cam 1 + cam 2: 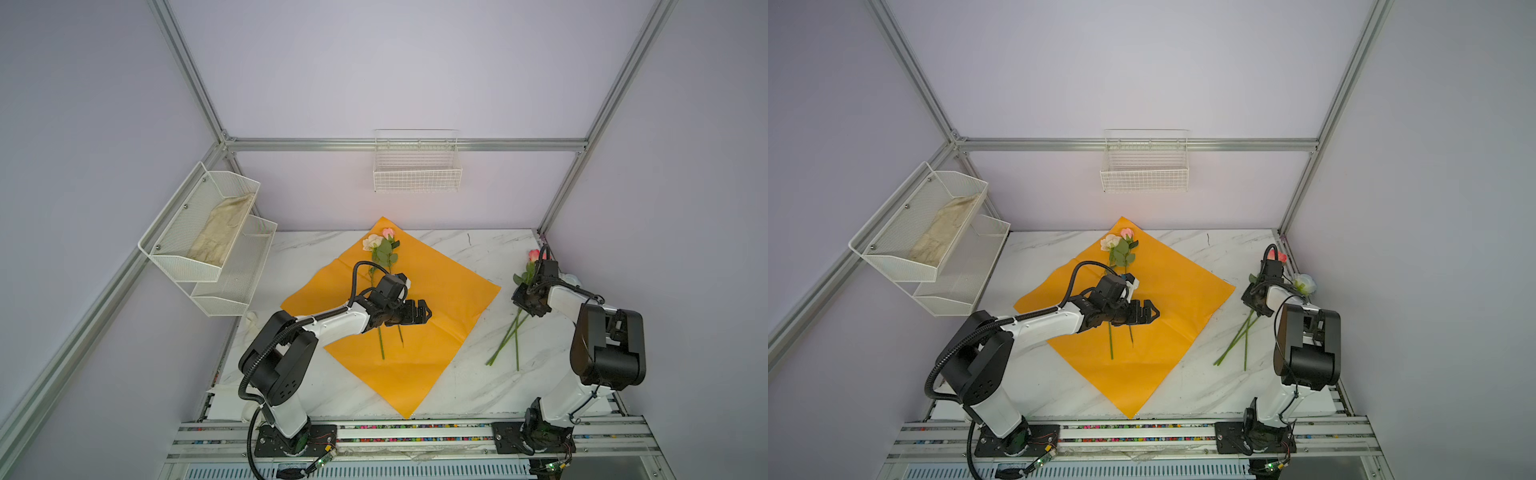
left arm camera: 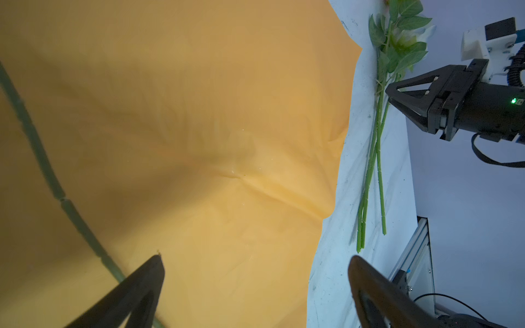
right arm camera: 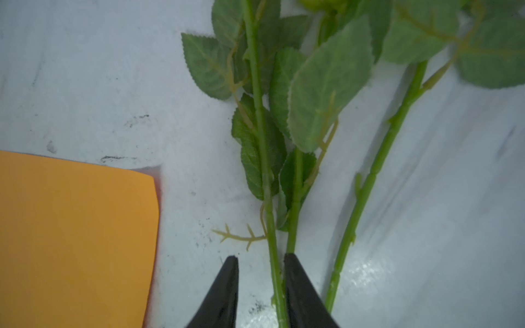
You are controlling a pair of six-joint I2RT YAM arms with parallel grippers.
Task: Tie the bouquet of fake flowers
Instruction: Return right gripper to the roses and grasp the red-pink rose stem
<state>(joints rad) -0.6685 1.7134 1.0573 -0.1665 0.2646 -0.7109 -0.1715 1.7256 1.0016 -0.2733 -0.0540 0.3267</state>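
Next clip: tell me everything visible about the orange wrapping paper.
The orange wrapping paper is one thin, matte square sheet spread like a diamond on the marble table, faintly creased. Its far corner rides up the back wall; its near corner reaches the table's front edge. Two roses lie on it, stems toward the front. The open left pincer hovers above it.
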